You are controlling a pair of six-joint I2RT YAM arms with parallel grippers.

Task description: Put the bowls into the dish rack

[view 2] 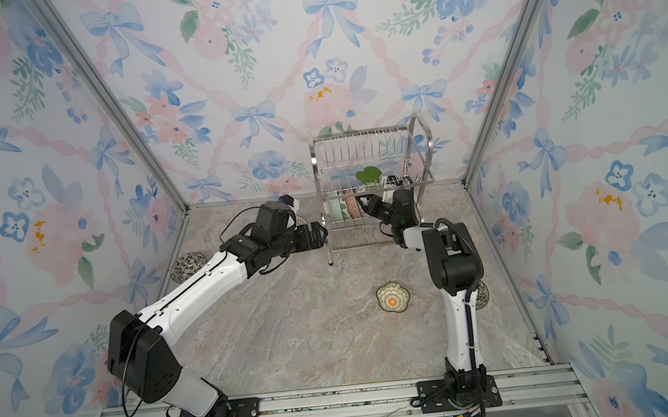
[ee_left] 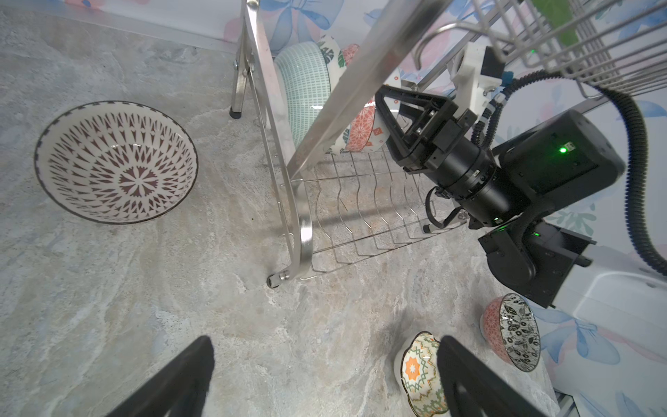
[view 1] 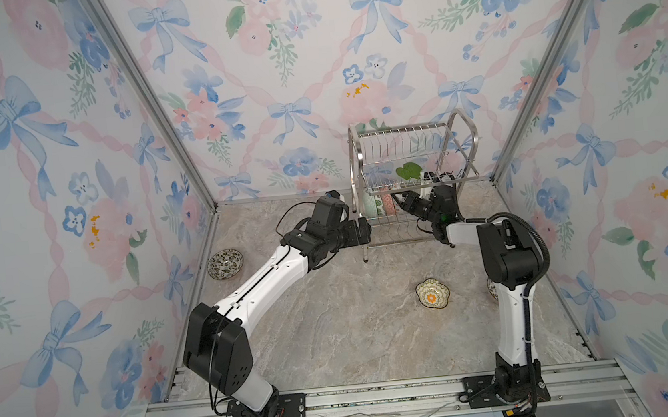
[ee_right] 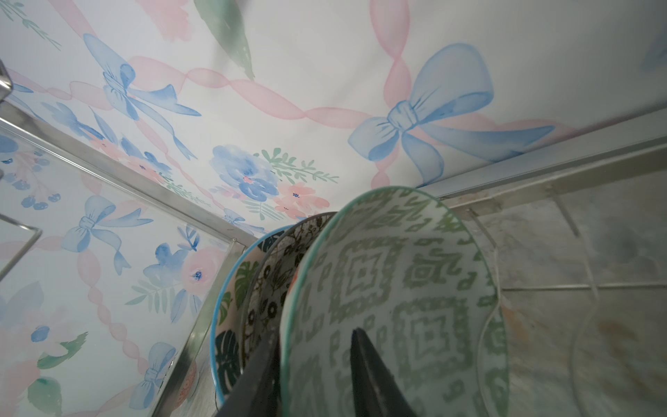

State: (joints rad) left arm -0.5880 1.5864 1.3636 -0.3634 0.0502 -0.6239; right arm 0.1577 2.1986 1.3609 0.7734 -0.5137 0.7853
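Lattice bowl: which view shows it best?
Left wrist view: the lattice bowl lies whole on the table. In both top views the left arm hides nearly all of it; the right wrist view misses it.

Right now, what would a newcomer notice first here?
The shiny dish rack at the back of the table, with bowls standing on edge in its lower tier. The right end effector reaches in there, straddling the rim of the green geometric bowl. A scalloped bowl sits loose in front.
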